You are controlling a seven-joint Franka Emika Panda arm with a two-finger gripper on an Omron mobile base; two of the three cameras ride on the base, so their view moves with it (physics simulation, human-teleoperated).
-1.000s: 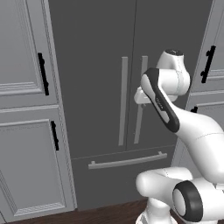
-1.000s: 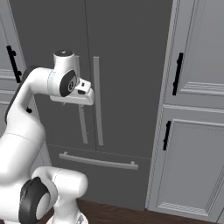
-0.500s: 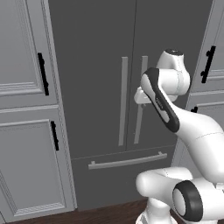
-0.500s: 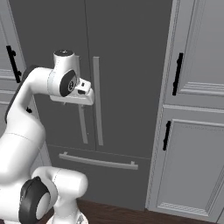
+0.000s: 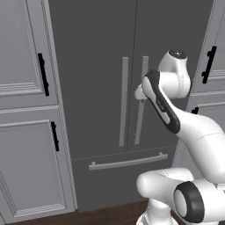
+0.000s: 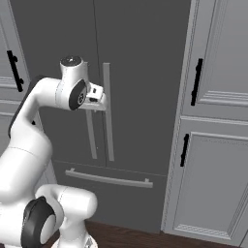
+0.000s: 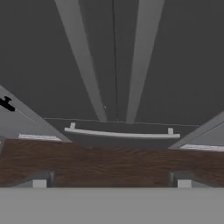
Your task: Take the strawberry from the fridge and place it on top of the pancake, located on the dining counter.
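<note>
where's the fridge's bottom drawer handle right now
In the left base view the drawer handle runs horizontally low on the fridge, below the two vertical door handles and left of the arm's base.

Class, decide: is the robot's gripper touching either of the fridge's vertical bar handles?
Apart. The hand view looks down the closed fridge; both fingertips stand clear of the bar handles.

Fridge point(image 5: 96, 70): tall, dark grey, both doors shut, two long vertical grey bar handles point(image 5: 124, 101) at centre seam, horizontal handle on closed bottom drawer point(image 6: 109, 178).
</note>
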